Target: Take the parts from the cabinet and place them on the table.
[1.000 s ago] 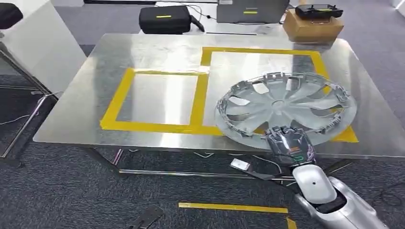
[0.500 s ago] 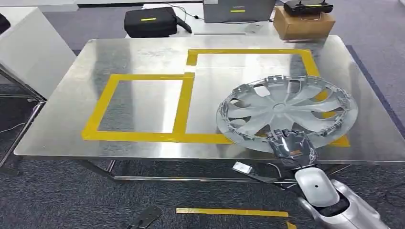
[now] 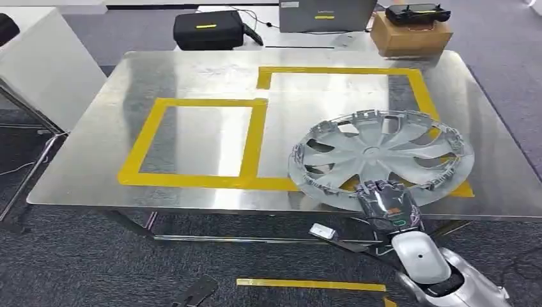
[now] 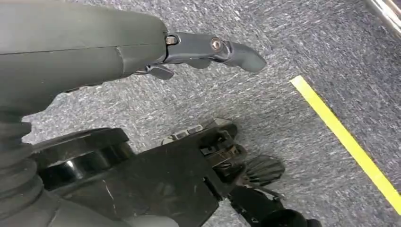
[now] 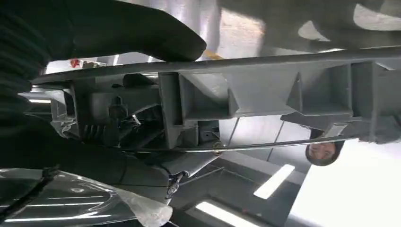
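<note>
A silver wheel cover (image 3: 381, 157) hangs over the right part of the steel table (image 3: 192, 77), above the right yellow tape square (image 3: 339, 70). My right hand (image 3: 387, 201) grips its near rim from below the table's front edge. In the right wrist view the cover's ribbed grey rim (image 5: 265, 94) runs close across the picture, with my right hand (image 5: 85, 42) wrapped over it. My left hand (image 4: 142, 42) hangs beside my body above grey carpet with its fingers stretched out and nothing in it.
A second yellow tape square (image 3: 198, 141) marks the table's left half. Behind the table stand a black case (image 3: 208, 29), a laptop (image 3: 323, 13) and a cardboard box (image 3: 409, 32). A white cabinet (image 3: 45, 64) is at the left. Yellow tape (image 3: 307, 283) lies on the carpet.
The camera has shifted a little, and the table sits slightly differently in the picture. The wheel cover has come lower and closer to the table top, still in my right hand.
</note>
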Robot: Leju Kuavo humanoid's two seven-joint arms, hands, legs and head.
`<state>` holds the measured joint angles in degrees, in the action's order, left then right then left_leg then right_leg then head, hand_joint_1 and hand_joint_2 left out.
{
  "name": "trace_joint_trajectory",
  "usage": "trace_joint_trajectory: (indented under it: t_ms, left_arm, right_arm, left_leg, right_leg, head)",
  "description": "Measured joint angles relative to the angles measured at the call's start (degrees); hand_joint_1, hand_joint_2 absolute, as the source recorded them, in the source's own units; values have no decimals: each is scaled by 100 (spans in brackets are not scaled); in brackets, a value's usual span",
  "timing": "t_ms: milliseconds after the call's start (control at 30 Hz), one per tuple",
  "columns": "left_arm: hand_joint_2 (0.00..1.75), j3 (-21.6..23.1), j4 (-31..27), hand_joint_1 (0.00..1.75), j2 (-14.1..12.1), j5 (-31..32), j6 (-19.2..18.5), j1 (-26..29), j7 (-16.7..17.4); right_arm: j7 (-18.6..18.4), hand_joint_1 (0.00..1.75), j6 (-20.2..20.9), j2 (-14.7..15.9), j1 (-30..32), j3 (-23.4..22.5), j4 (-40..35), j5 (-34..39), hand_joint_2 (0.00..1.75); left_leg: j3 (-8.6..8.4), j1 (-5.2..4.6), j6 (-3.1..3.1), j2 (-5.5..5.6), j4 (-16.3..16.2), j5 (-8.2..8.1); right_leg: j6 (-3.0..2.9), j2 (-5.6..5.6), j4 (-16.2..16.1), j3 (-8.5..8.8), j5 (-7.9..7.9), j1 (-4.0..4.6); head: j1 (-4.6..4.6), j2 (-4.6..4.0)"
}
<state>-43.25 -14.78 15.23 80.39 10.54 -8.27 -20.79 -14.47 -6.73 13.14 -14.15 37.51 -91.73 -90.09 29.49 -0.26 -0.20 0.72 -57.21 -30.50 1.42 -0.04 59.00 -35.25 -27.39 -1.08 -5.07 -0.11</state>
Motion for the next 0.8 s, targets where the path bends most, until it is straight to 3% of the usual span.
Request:
trace_joint_trajectory:
  t_ms: [600,800]
  left_arm:
    - [175,13,0,0,-26,-44,39,2,-33]
    - [175,15,0,0,-26,-61,-46,-1,-70]
  right_arm:
    - [-105,166,2,39,99,-229,-39,0,175]
    - [42,166,4,39,97,-227,-39,0,175]
  left_leg:
    - [-18,-13,6,0,-10,-2]
    - [-18,-12,6,0,-10,-2]
  right_leg:
    - [21,3,-29,33,13,-10]
    - [21,3,-28,34,13,-9]
  head:
    - [-2,0]
    - [-2,0]
